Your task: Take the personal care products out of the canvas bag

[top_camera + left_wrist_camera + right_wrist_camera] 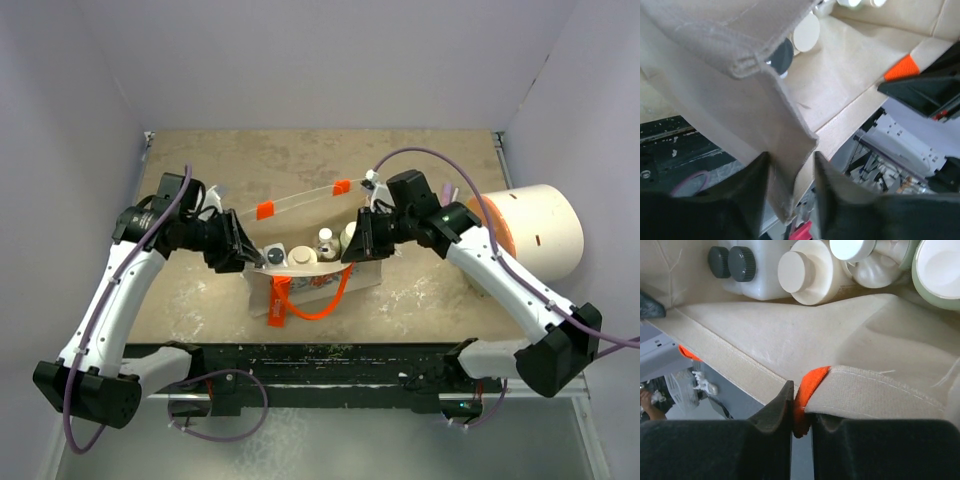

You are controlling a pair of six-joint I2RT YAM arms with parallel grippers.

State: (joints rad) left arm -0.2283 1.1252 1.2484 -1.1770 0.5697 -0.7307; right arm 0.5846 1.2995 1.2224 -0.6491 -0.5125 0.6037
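The canvas bag [318, 281] stands open at mid-table, its orange handles [283, 300] hanging down the front. The personal care products [301, 255] stand inside it. The right wrist view looks down on two dark grey caps [732, 262], a cream-capped bottle [800, 271], a white cap [850, 247] and a pale green bottle [940, 267]. My right gripper [801, 410] is shut on the bag's right rim, at an orange tag [812, 382]. At the bag's left end, my left gripper [790, 170] has its jaws apart. The bag's corner fold [785, 150] sits between them, touching only the left finger.
A big cream cylinder [530, 235] with an orange face lies at the right, close behind my right arm. The far rim of the bag, with orange patches [265, 209], stretches toward the back. White walls enclose the table on three sides.
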